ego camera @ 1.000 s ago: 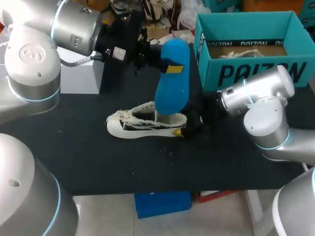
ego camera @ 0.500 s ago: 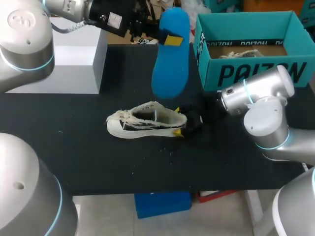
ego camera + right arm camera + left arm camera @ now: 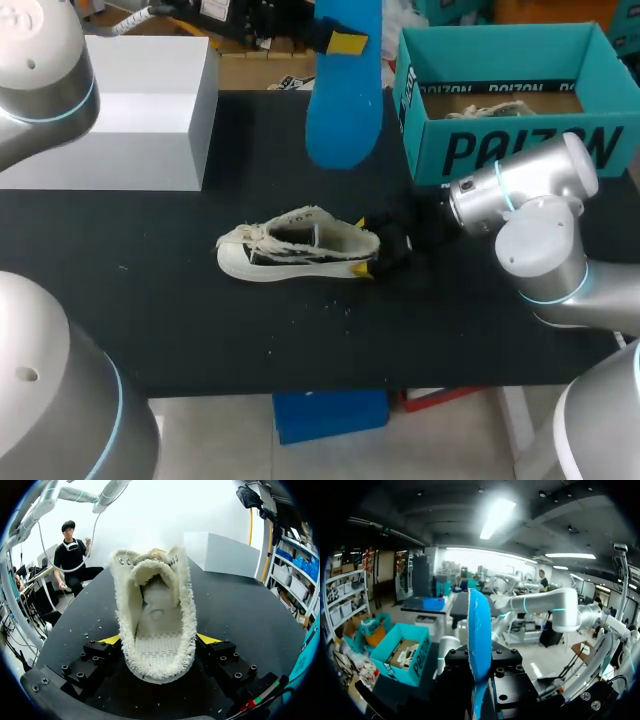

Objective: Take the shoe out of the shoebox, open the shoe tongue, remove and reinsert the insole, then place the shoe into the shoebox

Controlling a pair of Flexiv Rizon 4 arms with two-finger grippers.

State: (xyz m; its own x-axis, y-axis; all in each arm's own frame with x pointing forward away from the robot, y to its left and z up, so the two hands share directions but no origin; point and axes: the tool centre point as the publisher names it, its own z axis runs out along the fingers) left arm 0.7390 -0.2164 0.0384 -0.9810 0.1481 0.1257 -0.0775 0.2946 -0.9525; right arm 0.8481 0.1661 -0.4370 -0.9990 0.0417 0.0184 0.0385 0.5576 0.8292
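I see one shoe on its sole on the black table, long axis running side to side, toe toward my left, heel toward my right. My right gripper is clamped on that heel, one finger on each side; in the right wrist view the shoe points straight away from the gripper with its opening wide. There is one blue insole, out of the shoe and held in the air above and behind it, long axis nearly upright. My left gripper is closed on its upper part; the left wrist view shows the insole edge-on. One teal shoebox stands open at the far right with a second shoe inside. One white box sits far left
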